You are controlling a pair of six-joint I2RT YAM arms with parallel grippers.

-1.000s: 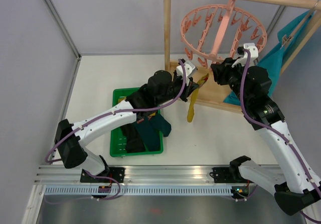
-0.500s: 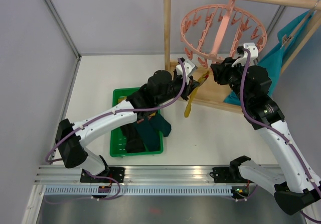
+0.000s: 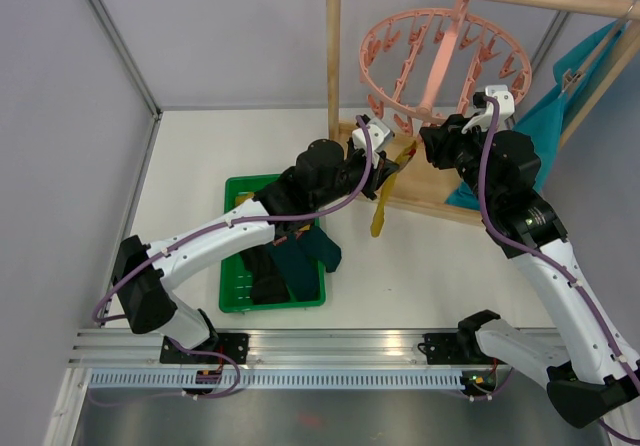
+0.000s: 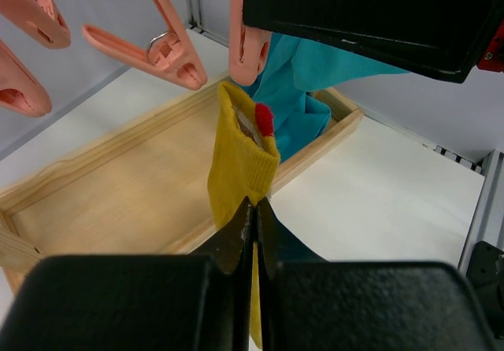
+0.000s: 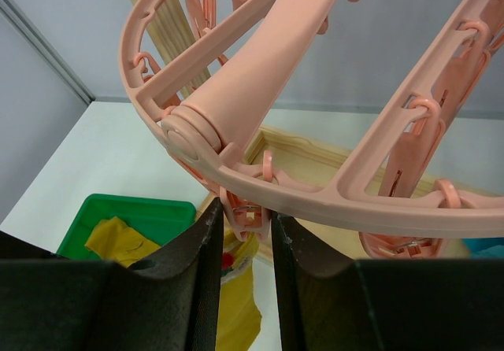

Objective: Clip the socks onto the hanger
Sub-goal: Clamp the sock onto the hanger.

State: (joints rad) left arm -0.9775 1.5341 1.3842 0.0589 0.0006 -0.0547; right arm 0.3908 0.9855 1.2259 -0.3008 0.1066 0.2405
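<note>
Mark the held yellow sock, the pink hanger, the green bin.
yellow sock [image 4: 240, 170], left wrist view, mid fabric below the opening.
pink hanger [image 3: 438, 66], top external view, central spoke.
green bin [image 3: 270, 307], top external view, near rim.

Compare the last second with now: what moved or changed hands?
The left gripper held the yellow sock in place near the pink hanger, keeping its grip. The right gripper stayed around a peg; the green bin and the socks in it did not move.

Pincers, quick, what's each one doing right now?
Left pincer: closed, holding the yellow sock.
Right pincer: closed on a pink hanger clip.
</note>
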